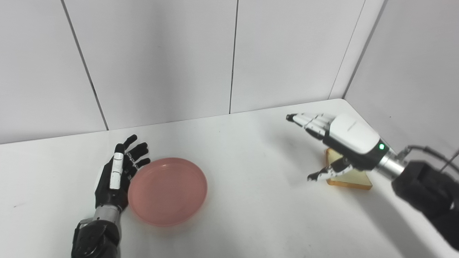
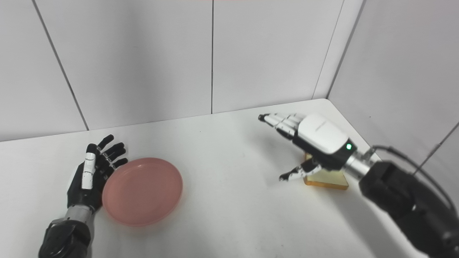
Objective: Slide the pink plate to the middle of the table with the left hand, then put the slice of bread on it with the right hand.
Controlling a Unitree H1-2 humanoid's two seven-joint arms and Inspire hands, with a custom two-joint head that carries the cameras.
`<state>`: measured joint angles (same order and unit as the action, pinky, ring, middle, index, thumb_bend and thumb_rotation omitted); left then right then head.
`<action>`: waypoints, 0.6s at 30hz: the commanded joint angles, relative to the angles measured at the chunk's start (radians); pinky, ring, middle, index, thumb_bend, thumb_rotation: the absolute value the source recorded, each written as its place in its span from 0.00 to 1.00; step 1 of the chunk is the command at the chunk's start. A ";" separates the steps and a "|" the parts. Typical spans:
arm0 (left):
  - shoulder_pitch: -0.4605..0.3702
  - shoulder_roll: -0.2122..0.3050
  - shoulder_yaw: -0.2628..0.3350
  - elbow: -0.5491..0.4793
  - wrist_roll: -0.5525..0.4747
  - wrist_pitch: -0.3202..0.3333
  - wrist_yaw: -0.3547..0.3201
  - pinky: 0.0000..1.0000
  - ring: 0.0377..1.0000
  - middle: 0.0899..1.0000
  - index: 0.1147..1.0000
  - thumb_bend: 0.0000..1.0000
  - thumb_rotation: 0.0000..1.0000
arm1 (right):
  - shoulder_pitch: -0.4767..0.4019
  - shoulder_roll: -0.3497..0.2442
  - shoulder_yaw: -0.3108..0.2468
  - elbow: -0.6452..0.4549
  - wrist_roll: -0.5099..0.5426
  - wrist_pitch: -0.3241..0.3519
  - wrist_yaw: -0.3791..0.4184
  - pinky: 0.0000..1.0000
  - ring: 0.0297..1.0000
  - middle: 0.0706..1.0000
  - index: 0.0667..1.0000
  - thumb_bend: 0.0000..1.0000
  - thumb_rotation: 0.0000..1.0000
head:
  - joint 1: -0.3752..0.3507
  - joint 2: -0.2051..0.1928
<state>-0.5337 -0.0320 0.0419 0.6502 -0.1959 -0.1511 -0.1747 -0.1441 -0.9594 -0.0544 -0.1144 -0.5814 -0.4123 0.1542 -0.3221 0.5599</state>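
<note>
Left hand, black with a white thumb plate, lies with fingers spread and empty against the left rim of the round pink plastic plate, which sits left of centre on the white table. Right hand, white-backed, hovers with fingers stretched and thumb held apart, gripping nothing, just above the tan slice of bread lying flat near the table's right edge.
</note>
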 commanded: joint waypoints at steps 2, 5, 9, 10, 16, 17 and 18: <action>0.059 -0.010 -0.010 0.057 0.020 0.067 0.018 0.70 0.79 0.73 0.80 0.82 0.85 | -0.048 -0.094 0.010 0.041 -0.016 -0.052 0.028 0.87 0.90 0.92 0.96 1.00 0.28 | 0.003 0.002; 0.060 -0.009 -0.011 0.046 0.014 0.075 0.015 0.72 0.79 0.74 0.80 0.82 0.85 | -0.074 -0.173 0.094 0.084 -0.057 -0.057 -0.015 0.86 0.89 0.92 0.96 1.00 0.30 | 0.002 0.002; 0.057 -0.010 -0.008 0.054 0.010 0.075 0.015 0.74 0.79 0.75 0.80 0.82 0.84 | -0.098 -0.274 0.198 0.097 -0.139 -0.057 -0.024 0.89 0.91 0.93 0.98 1.00 0.25 | 0.003 0.001; 0.057 -0.009 -0.010 0.056 0.014 0.072 0.017 0.73 0.79 0.75 0.80 0.82 0.85 | -0.103 -0.293 0.215 0.101 -0.152 -0.057 -0.025 0.89 0.91 0.93 0.97 1.00 0.22 | 0.003 0.001; 0.056 -0.009 -0.015 0.064 0.021 0.061 0.021 0.71 0.78 0.73 0.80 0.83 0.85 | -0.155 -0.391 0.330 0.124 -0.197 -0.057 -0.006 0.93 0.94 0.95 0.97 0.87 0.25 | 0.003 0.004; 0.057 -0.009 -0.016 0.065 0.020 0.059 0.019 0.71 0.78 0.73 0.80 0.83 0.85 | -0.163 -0.400 0.339 0.121 -0.202 -0.057 0.010 0.93 0.94 0.95 0.97 0.87 0.24 | 0.004 0.005; 0.058 -0.009 -0.016 0.066 0.019 0.057 0.019 0.71 0.79 0.73 0.80 0.83 0.85 | -0.169 -0.405 0.346 0.119 -0.204 -0.057 0.020 0.95 0.95 0.96 0.97 0.87 0.18 | 0.004 0.005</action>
<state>-0.5337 -0.0341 0.0316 0.6466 -0.1937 -0.1519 -0.1676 -0.2689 -1.3085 0.3017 0.0194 -0.7824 -0.4520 0.1694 -0.3191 0.5645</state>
